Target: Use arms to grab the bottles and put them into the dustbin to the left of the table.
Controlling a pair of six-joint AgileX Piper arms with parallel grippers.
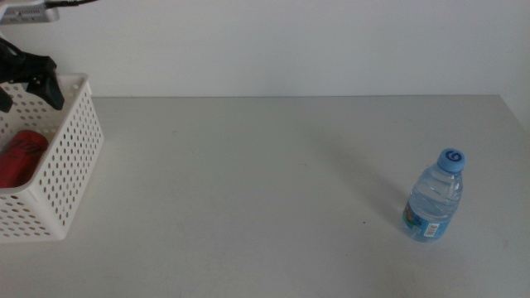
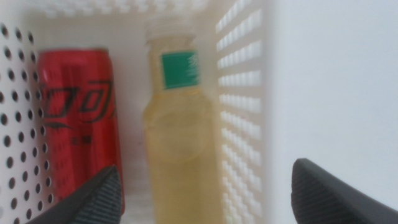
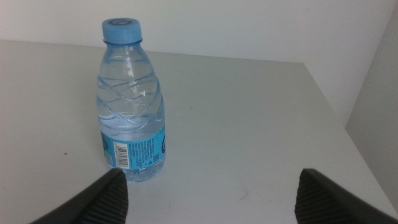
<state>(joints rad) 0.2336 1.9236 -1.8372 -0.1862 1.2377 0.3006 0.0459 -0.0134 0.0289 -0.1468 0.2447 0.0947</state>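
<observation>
- Left gripper (image 1: 25, 79) hangs over the white dustbin (image 1: 70, 157) at the table's (image 1: 248, 190) left end, jaws spread wide and holding nothing
- Directly beneath it in the dustbin, the red can (image 2: 78, 118) and the pale-yellow tea bottle (image 2: 180, 137) lie side by side
- Right gripper (image 3: 208, 196), jaws apart and empty, has the water bottle (image 3: 132, 102) upright just ahead of one jaw, untouched

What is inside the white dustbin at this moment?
Inside the dustbin, the left wrist view shows the red soda can and the tea bottle lying side by side. The bin floor around them is bare.
</observation>
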